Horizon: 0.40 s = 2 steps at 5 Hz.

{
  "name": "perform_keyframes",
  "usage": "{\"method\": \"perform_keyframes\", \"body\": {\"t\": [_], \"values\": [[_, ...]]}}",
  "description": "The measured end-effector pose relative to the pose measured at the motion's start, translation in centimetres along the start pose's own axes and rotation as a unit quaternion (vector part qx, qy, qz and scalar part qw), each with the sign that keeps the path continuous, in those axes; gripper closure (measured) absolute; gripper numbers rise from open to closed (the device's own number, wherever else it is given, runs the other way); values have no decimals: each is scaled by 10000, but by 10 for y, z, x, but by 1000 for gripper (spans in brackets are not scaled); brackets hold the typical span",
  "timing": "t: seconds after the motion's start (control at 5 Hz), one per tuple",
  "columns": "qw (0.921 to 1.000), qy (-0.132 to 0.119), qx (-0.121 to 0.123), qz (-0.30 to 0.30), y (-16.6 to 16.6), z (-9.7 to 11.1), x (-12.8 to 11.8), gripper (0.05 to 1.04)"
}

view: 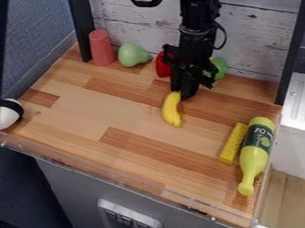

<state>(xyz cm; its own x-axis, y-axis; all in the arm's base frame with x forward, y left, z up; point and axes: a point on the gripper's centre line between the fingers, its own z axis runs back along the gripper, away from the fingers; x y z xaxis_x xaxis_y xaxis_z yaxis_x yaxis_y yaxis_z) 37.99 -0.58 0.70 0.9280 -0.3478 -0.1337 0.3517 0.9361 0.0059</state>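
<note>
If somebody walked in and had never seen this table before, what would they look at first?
Probably the big black robot arm coming down from the top, with the bright yellow banana right by its gripper. Next might be the yellow-green bottle with a dark label, lying near the table's right edge beside a yellow block. The pinkish-red cylinder standing at the back left stands out too.
</note>
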Motion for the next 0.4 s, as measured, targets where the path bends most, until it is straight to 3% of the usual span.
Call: {"method": "perform_keyframes", "body": {"t": [0.4], "values": [[9993, 58, -51, 364, 1, 1, 5, 954]]}}
